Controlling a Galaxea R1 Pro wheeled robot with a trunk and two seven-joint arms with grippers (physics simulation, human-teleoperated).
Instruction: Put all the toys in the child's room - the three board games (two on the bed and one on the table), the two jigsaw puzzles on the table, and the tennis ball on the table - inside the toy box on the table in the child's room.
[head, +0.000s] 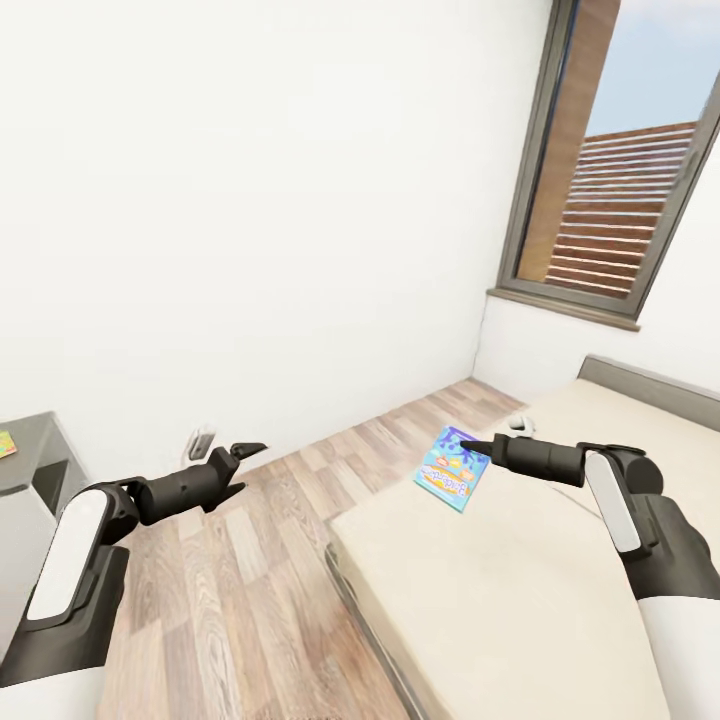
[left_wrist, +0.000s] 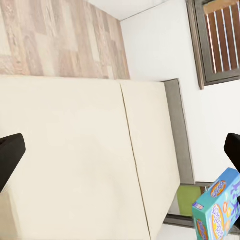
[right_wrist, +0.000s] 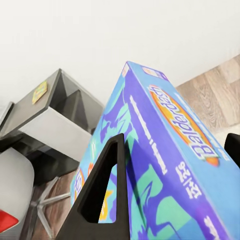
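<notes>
Blue-and-teal print: board game (head: 453, 468), lettered "Balderdash" in right wrist view (not the white Skip-Bo kind); held in air above the bed's near corner, at about 4 o'clock from centre in head view.
Right gripper (head: 468, 446): clamped on the board game, one finger (right_wrist: 102, 192) flat against a broad face, pinching across the thin dimension near an edge.
Left gripper (head: 243, 463): spread apart, holding nothing, at 8 o'clock over the wood floor (head: 240, 570).
Bed (head: 520, 590): plain beige mattress, grey frame, under the right arm.
Table (head: 25, 450): dark top at 9 o'clock, a small jigsaw puzzle (head: 6, 443) lying on it; well apart from the bed.
Toy box: not identified.
Handling (judgement): light, stiff cardboard, smooth printed faces likely slick; box hangs tilted, so may pivot in the pinch. Better hold nearer mid-length, across the thickness.
Risk: slip or swing during the carry to the table.
</notes>
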